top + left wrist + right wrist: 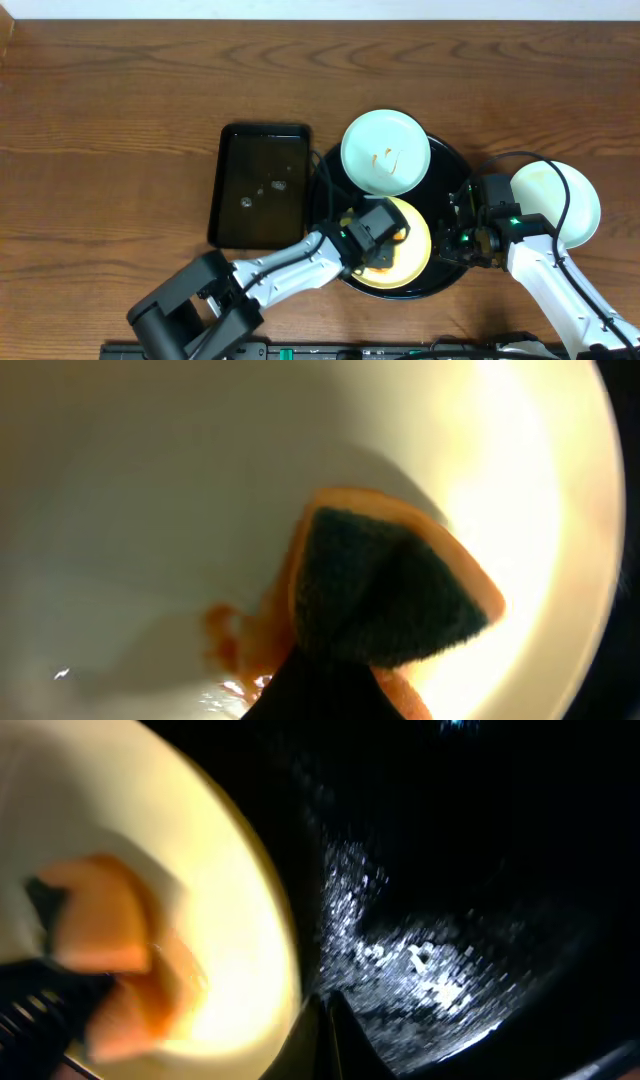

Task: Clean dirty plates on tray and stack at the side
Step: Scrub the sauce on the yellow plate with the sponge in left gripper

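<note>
Overhead, left end effector point(380, 245) gripping a sponge point(380, 600) half hides the yellow plate point(416, 236).

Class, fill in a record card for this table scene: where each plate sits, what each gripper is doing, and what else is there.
yellow plate: on round tray, orange smear on it
left gripper: shut on sponge, pressed onto yellow plate
right gripper: shut, tips at yellow plate's rim
pale plate: also on round tray, orange smear
third plate: on table, right of round tray
rectangular tray: left of round tray
</note>
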